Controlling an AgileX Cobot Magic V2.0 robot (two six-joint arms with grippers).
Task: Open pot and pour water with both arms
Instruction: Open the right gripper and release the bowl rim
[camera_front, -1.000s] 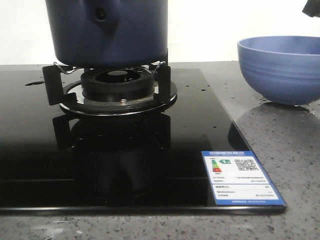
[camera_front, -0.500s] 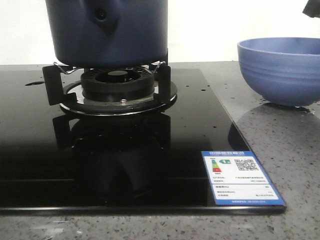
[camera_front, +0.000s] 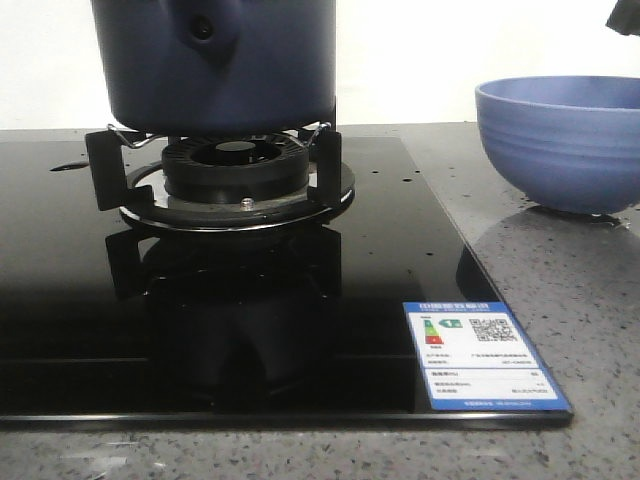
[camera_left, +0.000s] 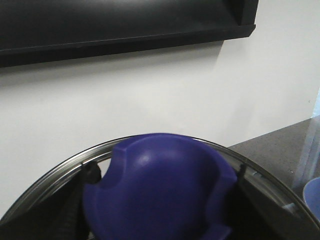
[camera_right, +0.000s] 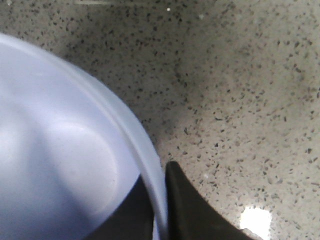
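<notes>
The dark navy pot (camera_front: 220, 60) stands on the gas burner (camera_front: 235, 165), its handle stub with a small hole facing the camera; its top is cut off by the frame. In the left wrist view my left gripper (camera_left: 165, 175) is shut on the blue knob (camera_left: 160, 190) of a metal-rimmed glass lid (camera_left: 60, 170), a finger on each side. Whether the lid rests on the pot cannot be told. My right gripper (camera_right: 159, 195) is shut on the rim of the periwinkle ribbed bowl (camera_right: 60, 165), one finger inside and one outside. The bowl (camera_front: 560, 140) sits on the counter to the right.
The black glass hob (camera_front: 230, 330) has a white and blue label (camera_front: 480, 355) at its front right corner. The speckled grey counter (camera_front: 560, 290) surrounds it. A dark part of the right arm (camera_front: 622, 18) shows at the top right. A white wall stands behind.
The bowl has shifted very slightly downward in the front view. The pot and burner have not moved.
</notes>
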